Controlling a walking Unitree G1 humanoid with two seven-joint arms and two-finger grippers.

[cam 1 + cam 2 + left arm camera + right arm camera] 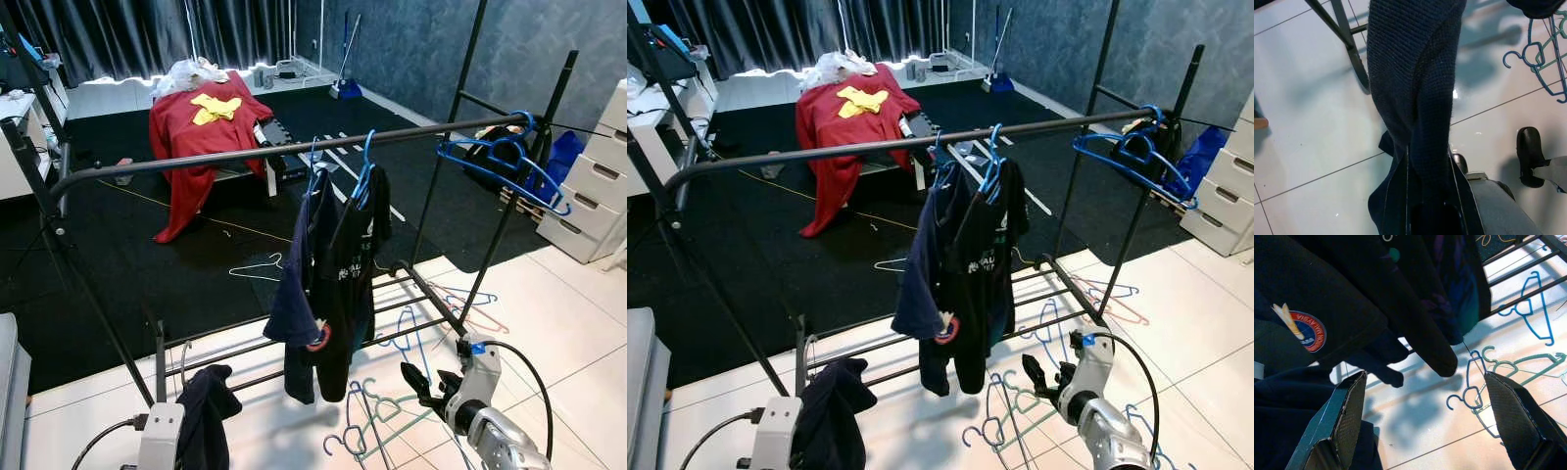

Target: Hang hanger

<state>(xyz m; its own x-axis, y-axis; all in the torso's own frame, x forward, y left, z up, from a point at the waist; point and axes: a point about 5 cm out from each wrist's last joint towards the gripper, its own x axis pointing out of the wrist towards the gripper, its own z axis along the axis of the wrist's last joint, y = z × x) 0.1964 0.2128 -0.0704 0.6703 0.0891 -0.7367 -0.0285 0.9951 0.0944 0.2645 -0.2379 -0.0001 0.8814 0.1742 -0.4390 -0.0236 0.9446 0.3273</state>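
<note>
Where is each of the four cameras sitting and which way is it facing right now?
Left eye view: on the head, looking forward and down at the clothes rack; right gripper low right.
Right eye view: same stereo head camera, same scene.
Left wrist view: along the left gripper, shut on a dark navy garment, over tiled floor.
Right wrist view: between the open right fingers, facing hung clothes.
Shared: blue and teal floor hangers, in all views.

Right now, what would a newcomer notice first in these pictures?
A black rack spans the view, with dark shirts on blue hangers at its middle. Behind it a red cloth drapes over a bench on the dark carpet. Low down, the left gripper holds a navy garment, and the right gripper is open above loose hangers on the tiles.
</note>
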